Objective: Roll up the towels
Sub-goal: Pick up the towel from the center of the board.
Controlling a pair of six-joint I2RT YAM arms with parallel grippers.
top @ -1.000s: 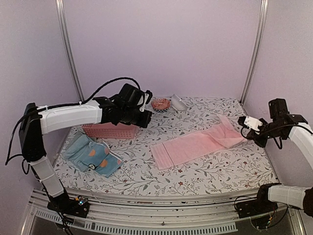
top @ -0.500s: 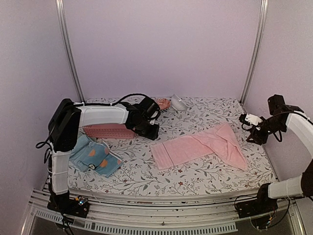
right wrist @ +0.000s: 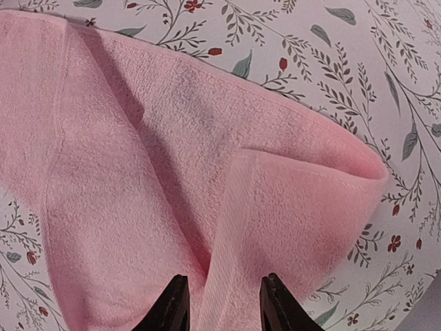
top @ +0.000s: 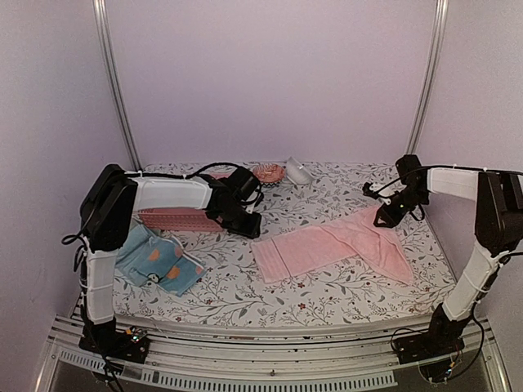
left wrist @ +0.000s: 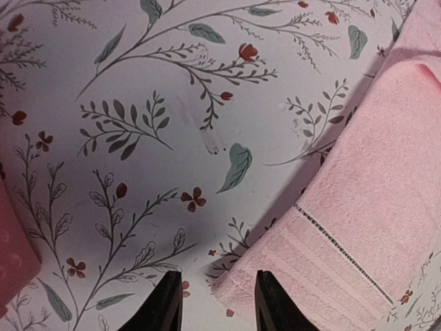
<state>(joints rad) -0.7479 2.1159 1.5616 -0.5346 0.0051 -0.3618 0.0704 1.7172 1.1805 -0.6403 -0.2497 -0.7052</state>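
The pink towel point(top: 327, 245) lies stretched across the middle of the table, its right end folded over itself. My left gripper point(top: 249, 229) is low at the towel's left corner. In the left wrist view the gripper point(left wrist: 215, 305) is open and the pink towel point(left wrist: 365, 200) has its corner under the right fingertip point(left wrist: 272, 307). My right gripper point(top: 384, 216) is over the towel's right end. It stands open point(right wrist: 222, 303) just above the fold of the pink towel point(right wrist: 289, 214). A light blue towel point(top: 157, 260) with orange motifs lies crumpled at the left.
A pink perforated basket point(top: 184, 218) stands just left of the left gripper, behind the blue towel. A small orange bowl point(top: 268, 172) and a white cup point(top: 299, 172) on its side sit at the back. Side walls and metal posts close in the table.
The left arm came down from above the basket to the towel's left corner. The right arm swung in from the right edge. The towel's lifted right end now lies folded. Both grippers opened.
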